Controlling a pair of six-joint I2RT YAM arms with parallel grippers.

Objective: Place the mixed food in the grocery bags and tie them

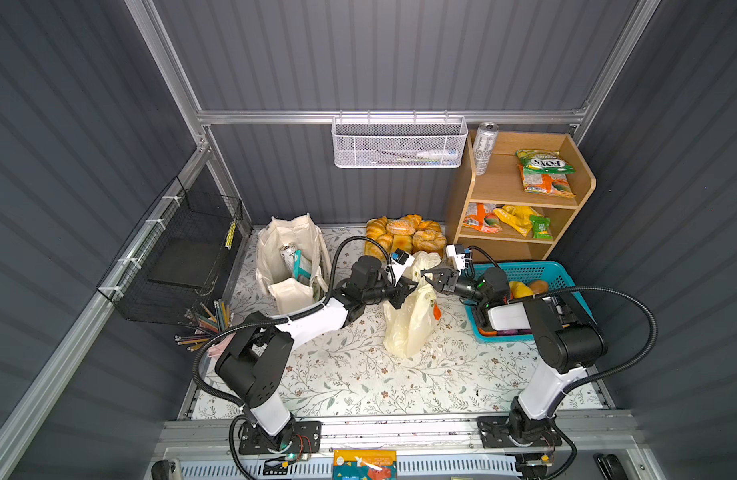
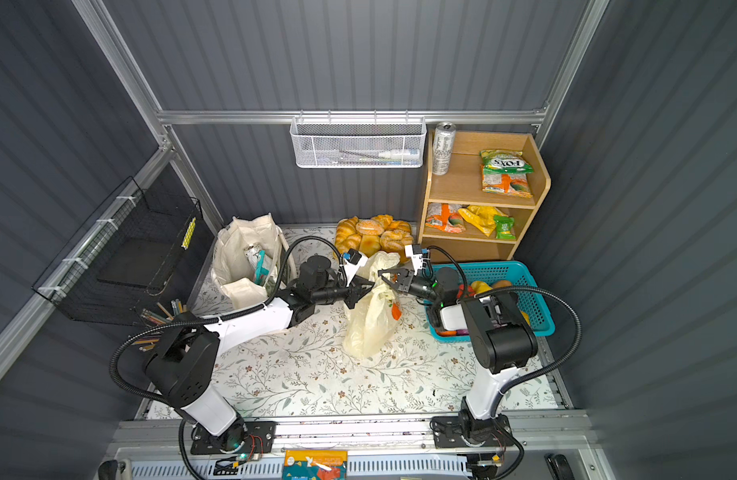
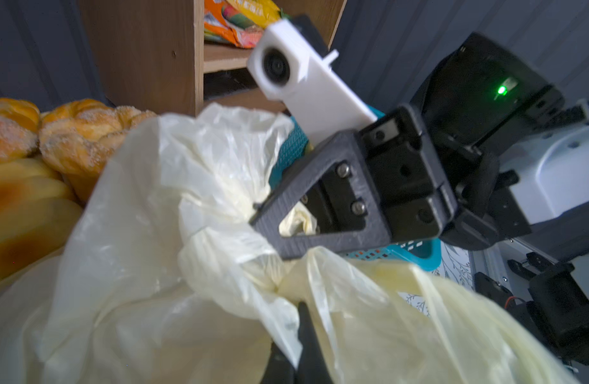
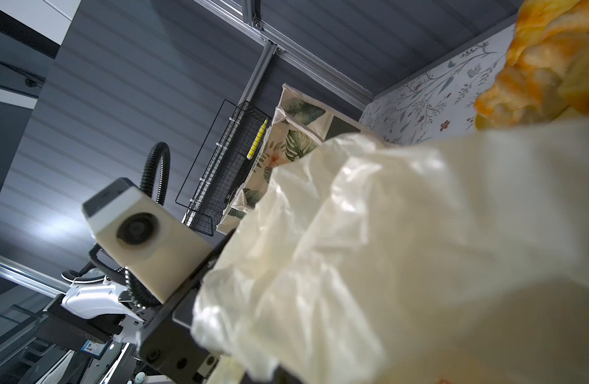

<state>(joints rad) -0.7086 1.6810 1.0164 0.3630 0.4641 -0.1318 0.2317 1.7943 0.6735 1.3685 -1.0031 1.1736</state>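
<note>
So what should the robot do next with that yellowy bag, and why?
Probably pull the two pinched ends across each other to start a knot. The left gripper and the right gripper are each shut on the top of the plastic bag, close together, and that top looks loose, not knotted.

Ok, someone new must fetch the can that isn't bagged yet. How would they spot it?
Find the wooden shelf unit at the back right, beside the mesh basket. The can stands upright at the left end of its top shelf. Its neighbours are flat snack packets; it alone is tall and white.
</note>
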